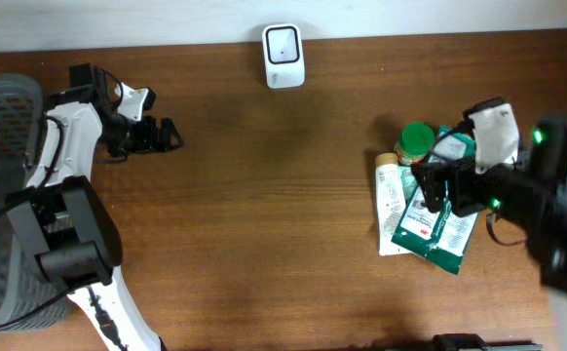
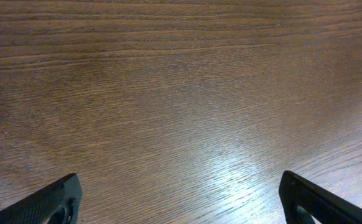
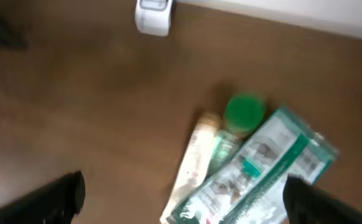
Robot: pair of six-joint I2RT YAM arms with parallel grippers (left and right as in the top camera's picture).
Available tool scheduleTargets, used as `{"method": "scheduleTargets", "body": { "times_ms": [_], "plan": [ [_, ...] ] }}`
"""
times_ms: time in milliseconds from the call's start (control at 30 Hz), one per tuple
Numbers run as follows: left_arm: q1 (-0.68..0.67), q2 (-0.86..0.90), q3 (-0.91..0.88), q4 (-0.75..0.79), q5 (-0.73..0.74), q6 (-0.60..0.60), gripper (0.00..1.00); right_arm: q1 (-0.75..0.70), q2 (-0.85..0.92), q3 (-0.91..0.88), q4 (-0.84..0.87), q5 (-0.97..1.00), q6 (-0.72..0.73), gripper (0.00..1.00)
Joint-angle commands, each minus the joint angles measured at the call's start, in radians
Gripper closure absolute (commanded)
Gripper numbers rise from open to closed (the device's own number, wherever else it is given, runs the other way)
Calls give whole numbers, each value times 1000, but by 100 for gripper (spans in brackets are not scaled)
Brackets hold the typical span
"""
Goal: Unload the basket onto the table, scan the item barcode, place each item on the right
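On the left of the counter (image 1: 264, 224), your left end effector (image 1: 170, 136) stands wide open and empty over bare wood. At the back edge sits the white scanner (image 1: 283, 56). Far right, your right end effector (image 1: 430, 187), jaws spread and empty, hovers over the green packet (image 1: 439, 234), which overlaps a white tube (image 1: 389, 200) beside a green-lidded jar (image 1: 417, 138). Its wrist view is blurred, so the print is unreadable.

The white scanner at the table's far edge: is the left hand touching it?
Apart. The overhead view shows bare table between the left hand and the white scanner.
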Motion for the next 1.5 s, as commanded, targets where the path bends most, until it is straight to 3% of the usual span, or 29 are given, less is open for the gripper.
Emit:
{"method": "scheduleTargets", "body": {
  "times_ms": [0,267,467,700,933,1133,1467],
  "plan": [
    [5,-8,5,-2,0,9,1,6,-174,-259,218,27,-10,2],
    [5,-8,5,-2,0,9,1,6,-656,-830,830,22,-10,2],
    [5,-8,5,-2,0,9,1,7,-989,-1212,1096,22,-10,2],
    [5,-8,5,-2,0,9,1,43,-1043,-1386,1284,23,-10,2],
    [5,-8,5,-2,0,9,1,50,-1043,-1394,1252,23,-10,2],
    [5,-8,5,-2,0,9,1,50,-1043,-1394,1009,23,-10,2],
    [5,-8,5,-2,0,9,1,50,-1034,-1394,1016,23,-10,2]
  ]
}}
